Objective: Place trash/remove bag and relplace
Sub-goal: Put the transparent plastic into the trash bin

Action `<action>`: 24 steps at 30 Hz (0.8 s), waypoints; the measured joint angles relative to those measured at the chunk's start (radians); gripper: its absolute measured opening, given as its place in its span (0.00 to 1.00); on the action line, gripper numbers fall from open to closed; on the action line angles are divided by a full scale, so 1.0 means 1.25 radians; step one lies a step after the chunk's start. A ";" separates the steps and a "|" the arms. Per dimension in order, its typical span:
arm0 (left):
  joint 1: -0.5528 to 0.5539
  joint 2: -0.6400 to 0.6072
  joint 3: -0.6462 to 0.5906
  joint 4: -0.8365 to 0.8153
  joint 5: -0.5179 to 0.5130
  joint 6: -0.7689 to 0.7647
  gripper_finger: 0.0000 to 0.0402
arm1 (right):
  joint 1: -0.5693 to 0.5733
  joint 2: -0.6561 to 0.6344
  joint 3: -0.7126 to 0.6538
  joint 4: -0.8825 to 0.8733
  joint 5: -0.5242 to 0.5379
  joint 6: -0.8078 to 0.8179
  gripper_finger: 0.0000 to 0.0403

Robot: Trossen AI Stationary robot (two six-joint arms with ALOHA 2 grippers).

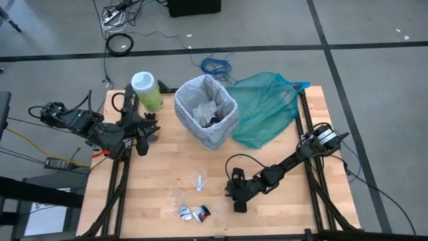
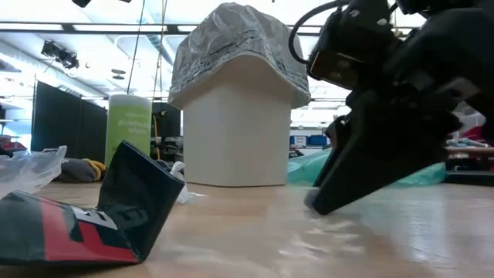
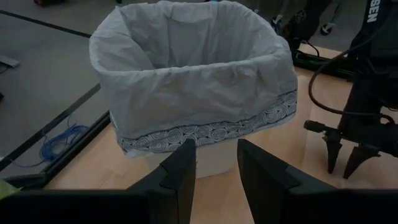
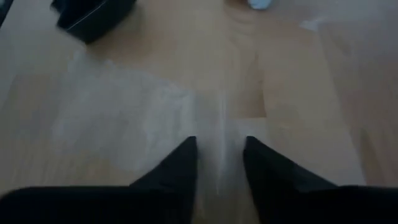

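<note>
The white bin (image 1: 206,112) stands at the table's far middle. The pale grey bag (image 3: 186,68) lines it and is folded over its rim. Trash (image 1: 208,115) lies inside the bag. More trash lies near the front edge: a white scrap (image 1: 199,181) and dark wrappers (image 1: 195,213). My left gripper (image 3: 217,177) hangs open above the table, left of the bin and pointing at it. My right gripper (image 1: 239,202) is low at the table's near middle, right of the scraps. It is open, its fingers (image 3: 343,157) slanting down to the wood. My right gripper has its fingertips (image 2: 318,205) down at the tabletop, slanting in from above and from the table's right. A pale streak (image 4: 221,134) shows in the gap between them. Whether the fingers touch a scrap there, I cannot tell.
A teal-green plastic bag (image 1: 267,108) lies right of the bin, reaching the table's far right corner. A green-and-white canister (image 1: 147,91) stands at the far left. A clear plastic scrap (image 1: 177,198) lies by the wrappers. Bare wood lies between the bin and the scraps.
</note>
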 joint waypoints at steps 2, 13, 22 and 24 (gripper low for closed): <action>0.000 0.000 0.000 0.000 0.000 0.000 0.31 | -0.002 -0.002 0.000 -0.006 0.009 0.049 0.15; 0.000 0.000 0.000 0.000 0.000 0.000 0.31 | -0.016 -0.086 0.105 -0.192 -0.022 0.113 0.00; 0.000 0.000 0.000 0.003 0.001 0.000 0.31 | -0.038 -0.219 0.383 -0.441 0.116 -0.036 0.00; 0.000 0.000 0.000 0.004 0.001 0.000 0.31 | -0.059 -0.251 0.442 -0.459 0.152 -0.087 0.00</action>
